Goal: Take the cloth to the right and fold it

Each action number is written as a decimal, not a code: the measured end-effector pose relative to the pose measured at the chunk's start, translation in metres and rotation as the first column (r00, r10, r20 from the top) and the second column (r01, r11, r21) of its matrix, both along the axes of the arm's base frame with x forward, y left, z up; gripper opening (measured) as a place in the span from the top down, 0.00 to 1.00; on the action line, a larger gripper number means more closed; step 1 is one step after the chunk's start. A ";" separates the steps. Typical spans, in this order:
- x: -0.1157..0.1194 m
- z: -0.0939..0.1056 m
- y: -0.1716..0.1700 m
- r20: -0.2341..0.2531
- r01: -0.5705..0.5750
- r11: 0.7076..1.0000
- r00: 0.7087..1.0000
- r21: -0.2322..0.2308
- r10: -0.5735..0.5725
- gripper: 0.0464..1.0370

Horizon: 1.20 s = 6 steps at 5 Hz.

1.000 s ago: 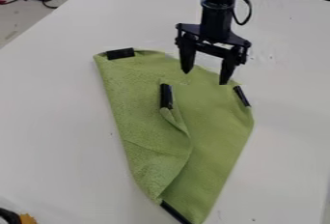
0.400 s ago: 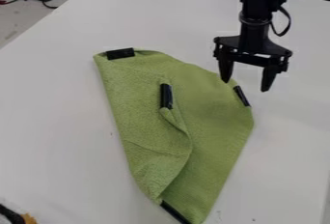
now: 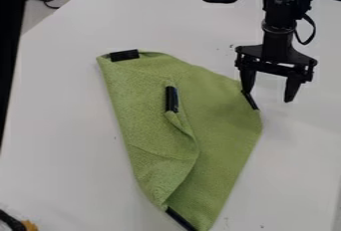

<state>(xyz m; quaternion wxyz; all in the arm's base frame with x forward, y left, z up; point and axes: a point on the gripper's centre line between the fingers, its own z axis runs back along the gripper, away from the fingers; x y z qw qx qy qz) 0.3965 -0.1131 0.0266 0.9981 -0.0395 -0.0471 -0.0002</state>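
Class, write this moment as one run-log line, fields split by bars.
green cloth: on white table, one flap folded over | gripper: open, empty, at cloth's right edge | grasp: none

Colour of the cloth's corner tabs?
Black tabs on the green cloth, best seen in the camera view.

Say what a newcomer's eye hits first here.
First, the green cloth spread over the middle of the white table, its left part folded over, with black strips at its corners. Next, the black gripper, fingers apart, hanging by the cloth's upper right edge.
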 end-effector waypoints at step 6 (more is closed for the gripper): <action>-0.014 -0.022 0.011 -0.058 -0.037 0.999 0.998 -0.017 0.036 0.09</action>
